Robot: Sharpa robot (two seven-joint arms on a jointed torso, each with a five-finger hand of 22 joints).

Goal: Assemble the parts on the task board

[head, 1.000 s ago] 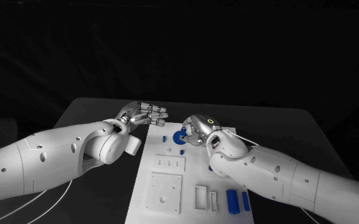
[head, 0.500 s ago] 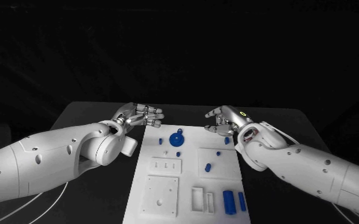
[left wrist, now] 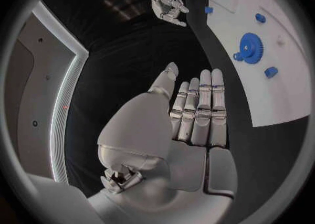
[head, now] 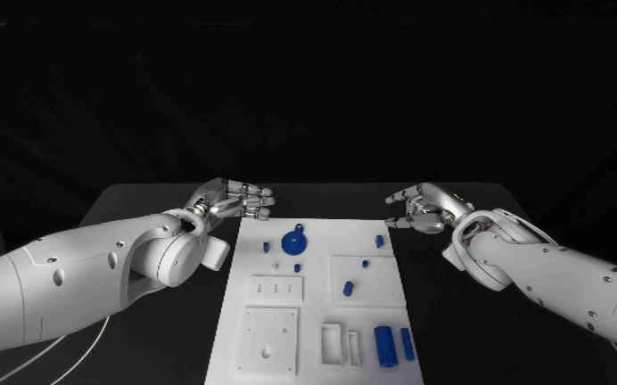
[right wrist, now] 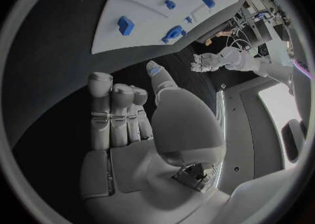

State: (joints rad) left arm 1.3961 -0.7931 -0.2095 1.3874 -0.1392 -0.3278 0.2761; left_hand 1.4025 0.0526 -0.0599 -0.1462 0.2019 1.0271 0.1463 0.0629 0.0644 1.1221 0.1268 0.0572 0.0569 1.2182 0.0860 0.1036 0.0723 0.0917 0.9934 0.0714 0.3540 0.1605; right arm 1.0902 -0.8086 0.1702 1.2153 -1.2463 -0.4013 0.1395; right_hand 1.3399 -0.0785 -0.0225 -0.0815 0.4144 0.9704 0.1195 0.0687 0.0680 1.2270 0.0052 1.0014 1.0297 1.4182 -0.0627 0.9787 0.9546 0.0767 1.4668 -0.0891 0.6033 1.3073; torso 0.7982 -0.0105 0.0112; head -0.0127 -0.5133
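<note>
A: In your head view, the task board (head: 315,314) lies mid tabletop (head: 154,202). The left hand (head: 235,199) and right hand (head: 422,208) hang off its far corners, fingers apart, holding nothing.

B: Left wrist view: the blue gear (left wrist: 249,45) sits near the board's edge, dark tabletop between. Right wrist view: small blue parts (right wrist: 125,25) dot the board.

Matt white plastic for the task board (head: 308,314), smooth blue plastic for the gear (head: 294,243) and pegs (head: 384,346). Silvery, faintly glossy metal on the left hand (head: 234,199) and right hand (head: 422,208), against a matt black table (head: 154,202).
</note>
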